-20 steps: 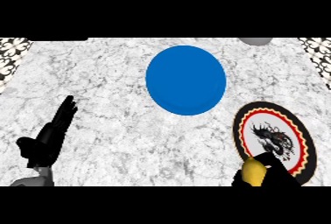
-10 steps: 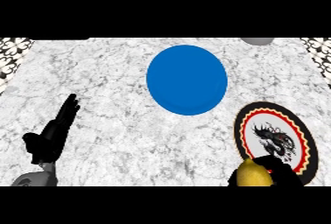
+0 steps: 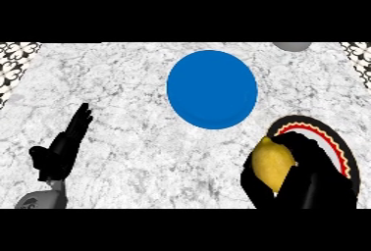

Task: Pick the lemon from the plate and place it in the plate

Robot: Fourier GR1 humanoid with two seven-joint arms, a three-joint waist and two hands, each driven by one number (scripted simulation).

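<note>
Two plates on marble table (image 3: 130, 147): blue plate (image 3: 211, 89) centre, apart from patterned plate (image 3: 340, 152) at lower right, latter largely hidden. Lemon (image 3: 272, 163) held above patterned plate's left edge by right hand (image 3: 311, 181), fingers curled round it. Left hand (image 3: 62, 147) resting at lower left, fingers straight, pointing up, holding nothing. Grey object (image 3: 292, 46) cut off at top edge, kind not discernible.
</note>
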